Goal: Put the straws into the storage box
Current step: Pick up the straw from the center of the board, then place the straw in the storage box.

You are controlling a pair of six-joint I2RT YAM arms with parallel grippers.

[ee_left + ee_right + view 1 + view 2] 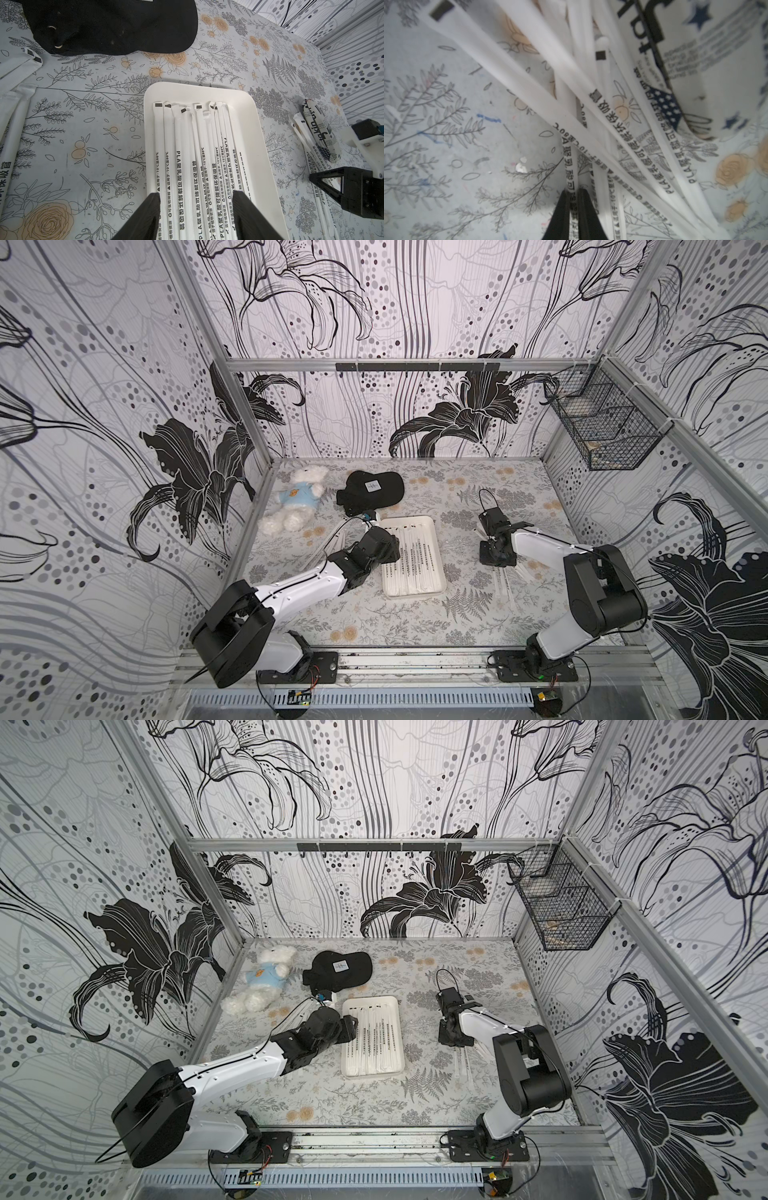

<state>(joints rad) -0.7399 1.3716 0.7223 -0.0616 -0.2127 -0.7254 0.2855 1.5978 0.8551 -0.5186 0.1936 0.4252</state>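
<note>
While the left gripper [196,194] hangs spread above the one storage box [249,124], mid-frame, roughly eight straws [180,166] inside, the right gripper [574,191] pinches one loose straw [570,162].

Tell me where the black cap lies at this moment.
In both top views the black cap lies at the back of the table, on the robot's left, beside the white teddy bear and just beyond the storage box.
</note>
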